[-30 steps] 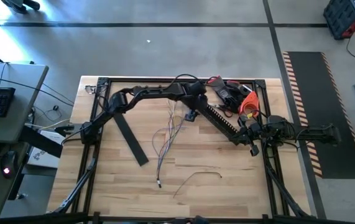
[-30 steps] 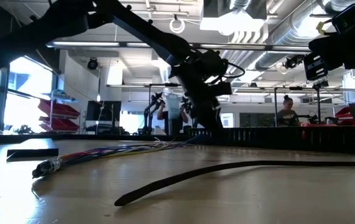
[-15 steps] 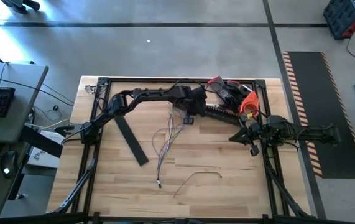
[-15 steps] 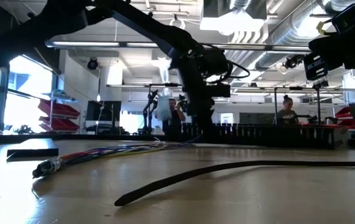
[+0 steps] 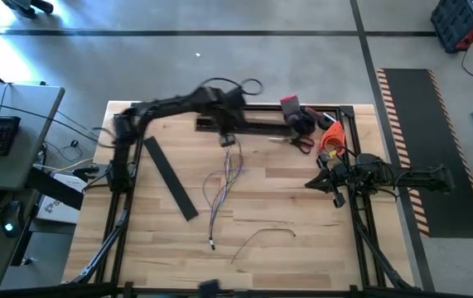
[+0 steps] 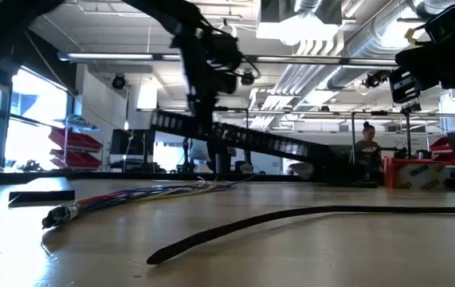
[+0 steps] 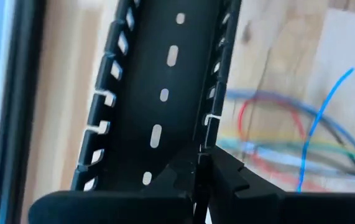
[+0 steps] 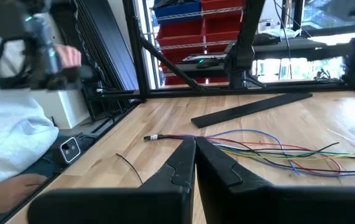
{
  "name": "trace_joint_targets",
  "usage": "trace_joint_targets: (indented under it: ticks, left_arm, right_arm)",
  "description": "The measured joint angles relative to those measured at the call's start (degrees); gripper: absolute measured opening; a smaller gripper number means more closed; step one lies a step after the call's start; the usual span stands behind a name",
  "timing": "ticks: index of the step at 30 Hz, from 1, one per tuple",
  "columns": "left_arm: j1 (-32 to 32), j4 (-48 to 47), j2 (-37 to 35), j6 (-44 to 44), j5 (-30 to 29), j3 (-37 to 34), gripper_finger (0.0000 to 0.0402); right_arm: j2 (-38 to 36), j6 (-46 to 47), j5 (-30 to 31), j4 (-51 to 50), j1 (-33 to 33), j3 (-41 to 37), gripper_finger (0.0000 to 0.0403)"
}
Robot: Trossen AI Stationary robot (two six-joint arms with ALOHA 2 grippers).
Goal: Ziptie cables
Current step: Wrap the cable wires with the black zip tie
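The thin multicoloured cables [image 5: 224, 184] lie loose mid-table; they look light and floppy, best pinched where the strands bunch. At twelve o'clock the left gripper [image 5: 224, 135] clamps the long black slotted plastic bar [image 5: 248, 126]; at three o'clock the right gripper [image 5: 329, 179] waits closed and empty.

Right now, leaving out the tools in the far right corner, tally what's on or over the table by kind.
Slotted bar: 1, held in the left gripper
Flat black strip: 1
Wire bundle: 1
Thin black strap: 1
Total: 4
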Motion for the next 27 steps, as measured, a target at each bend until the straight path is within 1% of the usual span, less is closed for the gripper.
trace_joint_targets:
  ticks: [4, 7, 9, 13, 17, 19, 22, 25, 27]
  left_arm:
    - [1.52, 5.39, -14.82, -8.45, -4.17, -16.16, 0.0000]
    - [1.16, 7.02, -27.24, -17.58, -8.66, -28.18, 0.0000]
    - [-0.28, 7.16, -35.10, -24.84, -11.29, -35.82, 0.0000]
    - [-6.44, 7.38, -50.64, -41.51, -13.06, -49.04, 0.0000]
    - [-16.85, 7.29, -61.83, -59.40, -17.26, -59.12, 0.0000]
    - [-22.94, 7.49, -65.36, -68.13, -20.35, -63.20, 0.0000]
    - [-31.77, 7.85, -67.11, -80.04, -25.55, -67.44, 0.0000]
    - [-39.47, 9.32, -65.35, -90.61, -29.81, -69.99, 0.0000]
    - [-43.15, 9.24, -62.98, -97.67, -30.97, -70.77, 0.0000]
  right_arm:
    - [0.00, 0.00, 0.00, -0.04, 0.01, 0.01, 0.0000]
    - [0.00, 0.00, 0.00, -0.04, 0.00, 0.00, 0.0000]
    - [0.00, 0.00, 0.00, -0.03, -0.01, 0.01, 0.0000]
    - [0.00, 0.00, 0.02, -0.02, 0.01, 0.01, 0.0000]
    - [0.00, 0.00, 0.00, -0.03, 0.00, 0.01, 0.0000]
    - [0.00, 0.00, 0.00, -0.04, 0.01, 0.00, 0.0000]
    - [0.00, 0.00, 0.00, -0.04, 0.01, 0.01, 0.0000]
    - [0.00, 0.00, 0.01, -0.04, -0.02, 0.00, 0.0000]
    - [0.00, 0.00, 0.00, -0.04, 0.00, 0.01, 0.0000]
